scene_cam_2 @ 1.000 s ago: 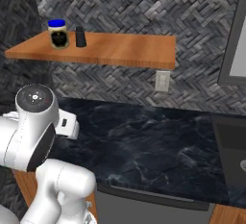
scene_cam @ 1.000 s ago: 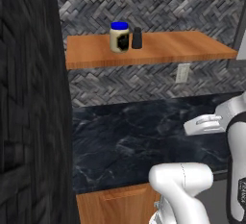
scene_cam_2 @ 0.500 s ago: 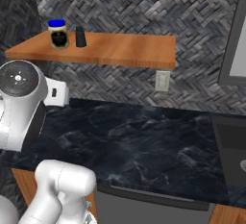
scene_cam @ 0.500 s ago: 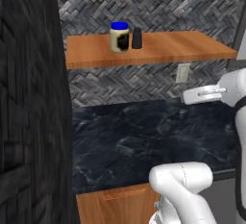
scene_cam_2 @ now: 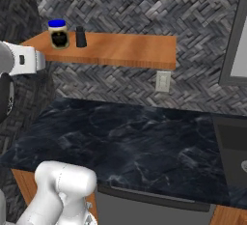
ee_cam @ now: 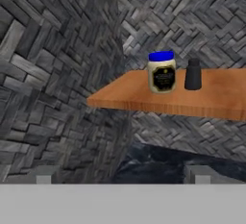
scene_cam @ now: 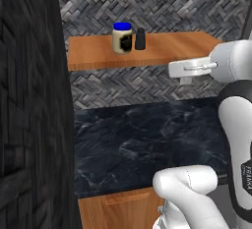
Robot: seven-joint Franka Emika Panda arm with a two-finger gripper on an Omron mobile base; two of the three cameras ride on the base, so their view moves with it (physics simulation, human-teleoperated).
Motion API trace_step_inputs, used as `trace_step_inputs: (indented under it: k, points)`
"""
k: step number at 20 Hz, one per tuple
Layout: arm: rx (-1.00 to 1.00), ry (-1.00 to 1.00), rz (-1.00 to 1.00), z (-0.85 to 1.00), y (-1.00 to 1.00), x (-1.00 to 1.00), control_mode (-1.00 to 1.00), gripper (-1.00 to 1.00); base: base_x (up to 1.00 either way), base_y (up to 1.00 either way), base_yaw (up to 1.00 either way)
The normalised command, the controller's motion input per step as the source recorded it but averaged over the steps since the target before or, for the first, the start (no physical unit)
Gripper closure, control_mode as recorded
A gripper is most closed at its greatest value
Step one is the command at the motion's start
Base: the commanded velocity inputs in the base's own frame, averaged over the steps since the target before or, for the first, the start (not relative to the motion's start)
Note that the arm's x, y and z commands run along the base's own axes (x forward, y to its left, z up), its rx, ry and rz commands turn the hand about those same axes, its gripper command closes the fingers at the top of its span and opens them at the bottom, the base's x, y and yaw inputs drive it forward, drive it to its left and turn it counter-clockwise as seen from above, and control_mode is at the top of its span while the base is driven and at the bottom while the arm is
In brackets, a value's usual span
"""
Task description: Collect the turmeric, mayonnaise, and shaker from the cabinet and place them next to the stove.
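The arm has lifted the gripper (ee_cam: 123,179) up level with the cabinet (scene_cam: 162,50).

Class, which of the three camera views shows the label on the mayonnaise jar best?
The hand view: the mayonnaise appears largest there, its dark label facing the camera, beside the shaker. The left and right base views show it smaller and farther off on the cabinet, label detail blurred.

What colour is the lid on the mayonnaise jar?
Bright blue; the mayonnaise shows it best in the hand view.

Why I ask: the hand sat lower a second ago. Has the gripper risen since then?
Yes. In the left base view the gripper has climbed from countertop height to just below the cabinet shelf board, jaws open.
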Motion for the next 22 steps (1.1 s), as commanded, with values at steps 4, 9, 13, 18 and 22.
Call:
trace_step_inputs:
  k: [4, 9, 13, 18, 22]
  points:
    - [0.0, -0.26, -0.03, 0.25, 0.29, 0.29, -1.0, -1.0, 0.0, 0.0, 0.0]
    - [0.0, -0.12, -0.01, 0.3, 0.23, 0.27, -1.0, -1.0, 0.0, 0.0, 0.0]
    - [0.0, 0.0, 0.0, 0.01, -0.01, 0.12, -1.0, -1.0, 0.0, 0.0, 0.0]
    - [0.0, 0.01, 0.0, 0.03, -0.01, 0.2, -1.0, -1.0, 0.0, 0.0, 0.0]
    - [0.0, 0.0, 0.0, 0.26, -0.02, 0.31, -1.0, -1.0, 0.0, 0.0, 0.0]
